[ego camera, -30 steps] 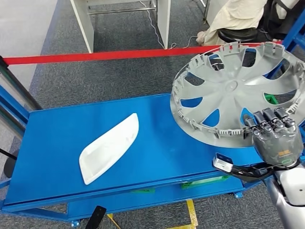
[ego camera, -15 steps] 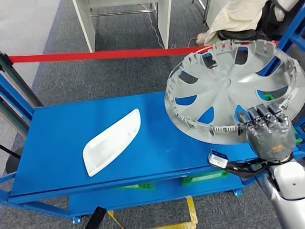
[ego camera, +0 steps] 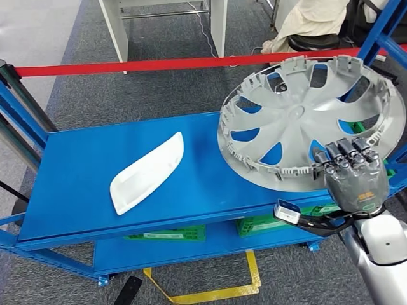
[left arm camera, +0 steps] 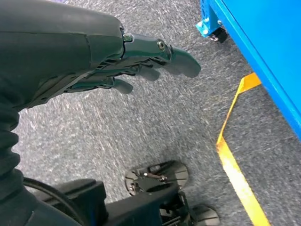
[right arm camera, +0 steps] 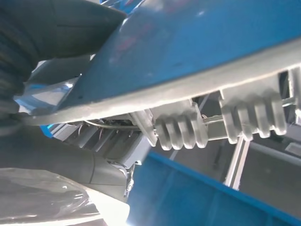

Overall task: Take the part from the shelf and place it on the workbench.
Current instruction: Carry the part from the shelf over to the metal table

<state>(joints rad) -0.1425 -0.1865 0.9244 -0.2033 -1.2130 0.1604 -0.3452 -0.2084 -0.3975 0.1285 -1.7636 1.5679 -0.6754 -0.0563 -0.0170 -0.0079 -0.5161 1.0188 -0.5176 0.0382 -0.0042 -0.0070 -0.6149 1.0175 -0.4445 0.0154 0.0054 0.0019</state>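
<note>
A big grey hubcap (ego camera: 307,124) is held at its near rim by the right hand (ego camera: 356,178), fingers (ego camera: 346,150) hooked over the edge, tilted over the right end of the blue shelf (ego camera: 72,184). A white curved part (ego camera: 146,173) is laid flat further left on the shelf. Red tape (ego camera: 144,65) is stretched across the carpet behind, and a seated person (ego camera: 314,19) is seen top right.

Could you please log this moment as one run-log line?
right hand: holds wheel cover by rim | cover: above shelf | left hand: holds nothing, hanging
</note>
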